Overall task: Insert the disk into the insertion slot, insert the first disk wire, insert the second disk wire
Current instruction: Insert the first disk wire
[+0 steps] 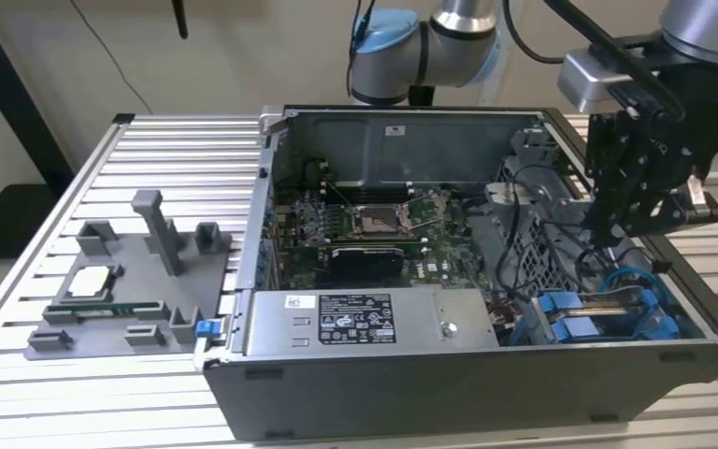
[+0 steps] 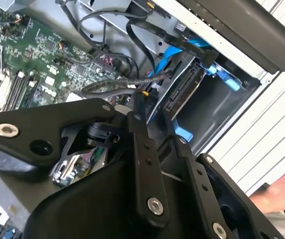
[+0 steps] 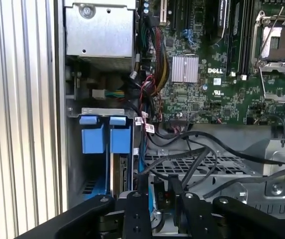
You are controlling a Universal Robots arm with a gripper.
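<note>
Gripper (image 1: 615, 234) hangs low inside the computer case (image 1: 459, 398), over the corner nearest the exterior view's right. I cannot tell whether it is open, closed or clamped on anything. In the second wrist view its tip (image 2: 154, 107) sits among loose black wires (image 2: 117, 85), just beside the mouth of the insertion slot (image 2: 217, 107).

The disk (image 2: 181, 97) stands on edge inside that slot, in its blue carrier and apparently seated. In the first wrist view two blue tabs (image 3: 92, 139) (image 3: 120, 140) cap the slot's rim (image 3: 102, 110), side by side. A blue cable (image 2: 169, 55) loops past the bay.

Handling, as a judgement:
- The disk is likely dense, rigid and smooth-faced, and it would not take a knock well.
- The blue frame or the disk's side edges look like the safe hold, rather than the label face or the connector end.
- The wires are limp and springy, with only the plug bodies stiff enough to grip squarely.

Count:
- One gripper.
- One disk made out.
- One slot.
- Two blue tabs.
- Several black wires, tangled, number not clear.
- One blue cable.

Farther out are one motherboard (image 3: 202, 84) along the case floor and one power-supply box (image 1: 359, 323) at the case's near edge. A person's hand (image 2: 284, 186) rests on the slatted table (image 1: 184, 131) outside the case wall.
</note>
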